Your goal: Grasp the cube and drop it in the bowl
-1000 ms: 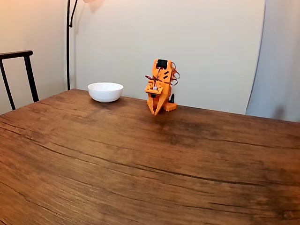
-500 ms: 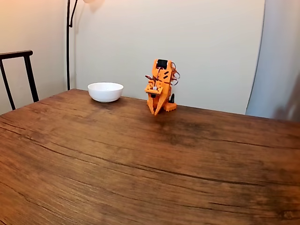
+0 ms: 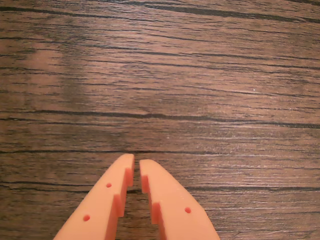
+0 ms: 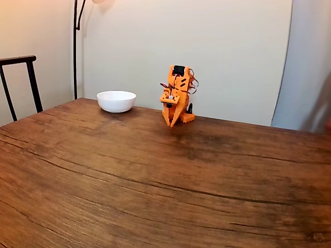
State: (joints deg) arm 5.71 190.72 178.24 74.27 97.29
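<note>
**Orange pincer over brown wood**

Brown wood with long dark lines runs under me. This is the table [image 3: 210, 90], and in the wrist view its grain looks rough and stripy, with one paler patch at the upper left. My pincer [image 3: 136, 162] comes up from the bottom edge there. It is smooth orange plastic, with two pointed fingers [image 3: 170, 200] that have little round holes and small steps cut on their inner sides. The tips are almost together, with only a thin gap, and nothing is held between them.

From the fixed view I look small and far away. My arm [image 4: 177, 95] is folded down in a lump at the far side of the table [image 4: 155, 181], with thin wires curling at the top. My pincer [image 4: 171, 124] points down at the wood, and its tips are too small to make out there.

To the left of me in that view sits the bowl [image 4: 116, 101]. It is white, round and smooth, and it stands near me but not touching. I cannot see into it from here.

Behind it a thin black pole [image 4: 75, 49] goes up the pale wall [image 4: 232, 51]. A dark chair back [image 4: 19, 82] shows at the left edge. A blurry grey shape [image 4: 310, 77] fills the right side.

I cannot find the cube in either view.
</note>
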